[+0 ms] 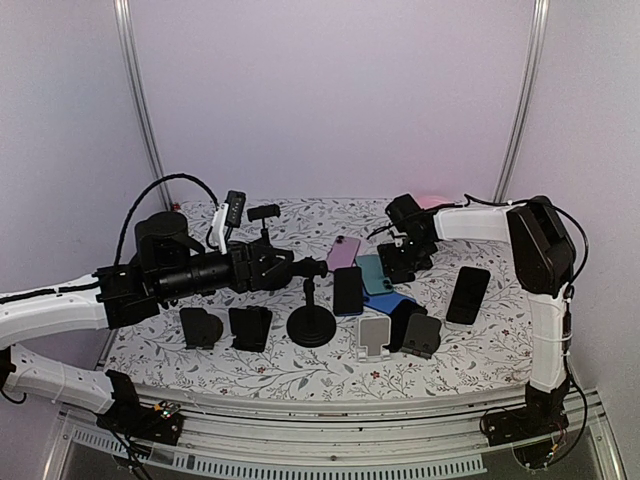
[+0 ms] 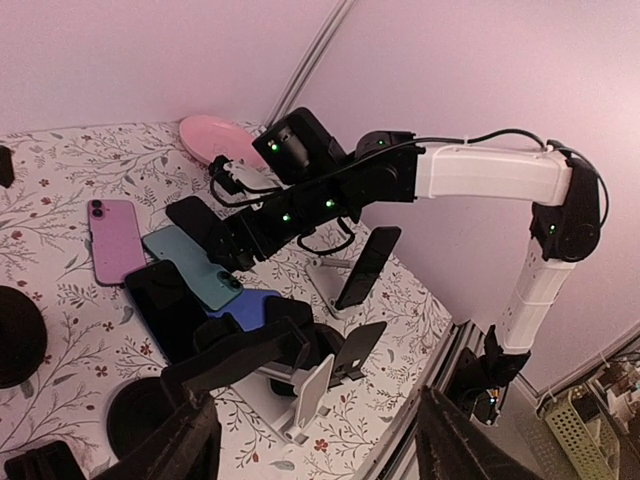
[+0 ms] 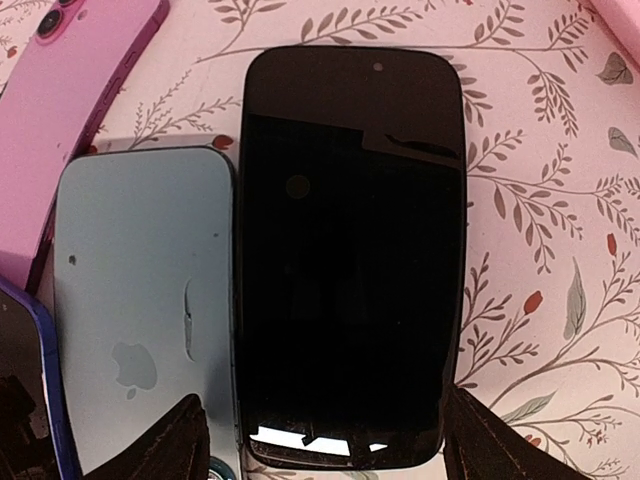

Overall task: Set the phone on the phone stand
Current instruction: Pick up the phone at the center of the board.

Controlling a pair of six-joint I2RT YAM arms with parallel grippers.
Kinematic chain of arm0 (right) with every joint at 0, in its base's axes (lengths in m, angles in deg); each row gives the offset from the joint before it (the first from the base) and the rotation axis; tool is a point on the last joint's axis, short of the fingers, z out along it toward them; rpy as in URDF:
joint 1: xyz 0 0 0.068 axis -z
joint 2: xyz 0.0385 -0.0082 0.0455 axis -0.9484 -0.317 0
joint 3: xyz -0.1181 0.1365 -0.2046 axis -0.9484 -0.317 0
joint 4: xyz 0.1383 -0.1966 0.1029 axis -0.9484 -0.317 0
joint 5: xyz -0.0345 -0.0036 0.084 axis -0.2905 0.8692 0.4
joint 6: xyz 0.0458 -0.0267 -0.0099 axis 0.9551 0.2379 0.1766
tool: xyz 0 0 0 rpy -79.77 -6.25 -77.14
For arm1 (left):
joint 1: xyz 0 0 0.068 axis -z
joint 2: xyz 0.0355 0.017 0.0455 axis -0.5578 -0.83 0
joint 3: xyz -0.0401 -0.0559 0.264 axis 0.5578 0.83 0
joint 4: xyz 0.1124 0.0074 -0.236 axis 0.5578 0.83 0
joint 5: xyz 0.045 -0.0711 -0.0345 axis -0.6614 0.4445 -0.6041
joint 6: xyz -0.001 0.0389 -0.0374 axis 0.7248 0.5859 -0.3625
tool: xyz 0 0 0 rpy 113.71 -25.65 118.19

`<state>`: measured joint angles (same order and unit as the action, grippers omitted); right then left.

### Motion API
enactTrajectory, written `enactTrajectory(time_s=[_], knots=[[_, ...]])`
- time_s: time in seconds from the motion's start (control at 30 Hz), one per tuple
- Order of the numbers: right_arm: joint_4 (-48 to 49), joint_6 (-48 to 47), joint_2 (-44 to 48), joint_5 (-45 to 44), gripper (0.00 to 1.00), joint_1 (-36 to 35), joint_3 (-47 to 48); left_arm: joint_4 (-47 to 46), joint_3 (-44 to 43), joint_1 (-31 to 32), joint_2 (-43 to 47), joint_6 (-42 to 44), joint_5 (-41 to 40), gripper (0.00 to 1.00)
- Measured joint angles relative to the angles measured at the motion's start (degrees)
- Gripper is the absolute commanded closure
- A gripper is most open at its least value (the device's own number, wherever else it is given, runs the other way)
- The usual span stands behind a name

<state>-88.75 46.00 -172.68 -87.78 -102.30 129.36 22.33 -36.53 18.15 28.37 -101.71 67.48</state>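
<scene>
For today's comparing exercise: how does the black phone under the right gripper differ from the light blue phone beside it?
The black phone lies screen up; the light blue phone lies back up, logo showing. The black phone is glossy and mirrors light; the light blue phone looks matte. Both are slim phones with rounded corners, lying side by side.

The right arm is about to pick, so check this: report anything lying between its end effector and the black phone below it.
Nothing visible covers the black phone; it lies bare, centred under the open right end effector. The light blue phone lies right alongside it, beneath one fingertip, and may block that side's descent.
</scene>
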Motion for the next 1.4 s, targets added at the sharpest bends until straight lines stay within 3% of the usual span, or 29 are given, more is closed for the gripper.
enactTrajectory(time_s=[0.43, 1.4], knots=[[-0.74, -0.5, -1.66, 0.55, 0.19, 3.5, 1.27, -0.46, 0.04, -0.17, -0.2, 0.0, 0.87, 0.33], [2.01, -1.51, -4.66, 3.52, 0.11, 2.64, 4.17, -1.88, -0.02, -0.79, -3.28, 0.0, 2.51, 0.33]])
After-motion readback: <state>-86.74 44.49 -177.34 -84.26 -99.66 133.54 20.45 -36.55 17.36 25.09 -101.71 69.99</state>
